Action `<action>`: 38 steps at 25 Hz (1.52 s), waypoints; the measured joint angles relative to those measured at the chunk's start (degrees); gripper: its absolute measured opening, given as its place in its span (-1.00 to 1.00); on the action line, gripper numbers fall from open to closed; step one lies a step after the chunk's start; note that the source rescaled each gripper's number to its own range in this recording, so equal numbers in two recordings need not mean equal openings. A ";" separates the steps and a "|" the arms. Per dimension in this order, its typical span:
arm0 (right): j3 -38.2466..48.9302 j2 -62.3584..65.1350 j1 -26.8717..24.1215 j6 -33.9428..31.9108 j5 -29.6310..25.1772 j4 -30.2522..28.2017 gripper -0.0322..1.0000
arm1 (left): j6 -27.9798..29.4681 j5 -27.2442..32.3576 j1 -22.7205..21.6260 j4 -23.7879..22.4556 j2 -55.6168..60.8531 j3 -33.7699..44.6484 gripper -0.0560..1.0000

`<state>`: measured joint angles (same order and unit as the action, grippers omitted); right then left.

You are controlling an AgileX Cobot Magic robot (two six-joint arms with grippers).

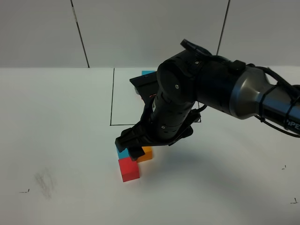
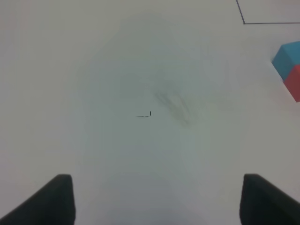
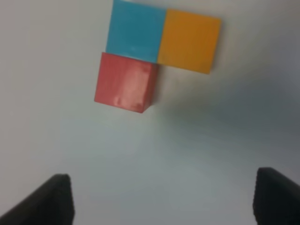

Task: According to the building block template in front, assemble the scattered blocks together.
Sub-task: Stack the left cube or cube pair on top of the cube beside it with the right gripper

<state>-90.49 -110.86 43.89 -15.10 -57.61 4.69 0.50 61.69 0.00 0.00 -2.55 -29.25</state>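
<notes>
The scattered blocks lie pressed together in an L on the white table. The blue cube has the orange cube beside it and the red cube in front of it. My right gripper hovers just above them, open, with nothing between its fingers. The building block template is mostly hidden behind the right arm. Only one of its blue cubes and part of its black-line frame show. My left gripper is open over bare table, with the blue cube and the red cube at the picture's edge.
The bulky right arm reaches across the middle of the table from the right. A grey smudge and small black marks lie on the white table at the front left. A grey panelled wall stands behind.
</notes>
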 joint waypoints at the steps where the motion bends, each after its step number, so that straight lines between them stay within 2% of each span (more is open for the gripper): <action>1: 0.00 -0.70 0.27 0.00 0.43 0.15 0.24 | 0.00 0.00 0.00 0.00 0.00 0.00 0.21; 11: 0.00 -3.47 0.26 0.00 5.73 4.06 0.24 | 0.00 0.00 0.00 0.00 0.00 0.00 0.21; 21: 0.00 -3.59 0.53 -1.25 5.55 3.94 0.24 | 0.00 0.00 0.00 0.00 0.00 0.00 0.21; 30: -0.05 -8.41 3.34 -1.19 5.29 3.37 0.17 | 0.00 0.00 0.00 0.00 0.00 0.00 0.21; 38: -0.05 -8.47 3.24 -1.19 10.78 2.44 0.16 | 0.00 0.00 0.00 0.00 0.00 0.00 0.21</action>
<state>-90.54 -119.33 47.12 -16.28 -46.83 7.13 0.50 61.69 0.00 0.00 -2.55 -29.25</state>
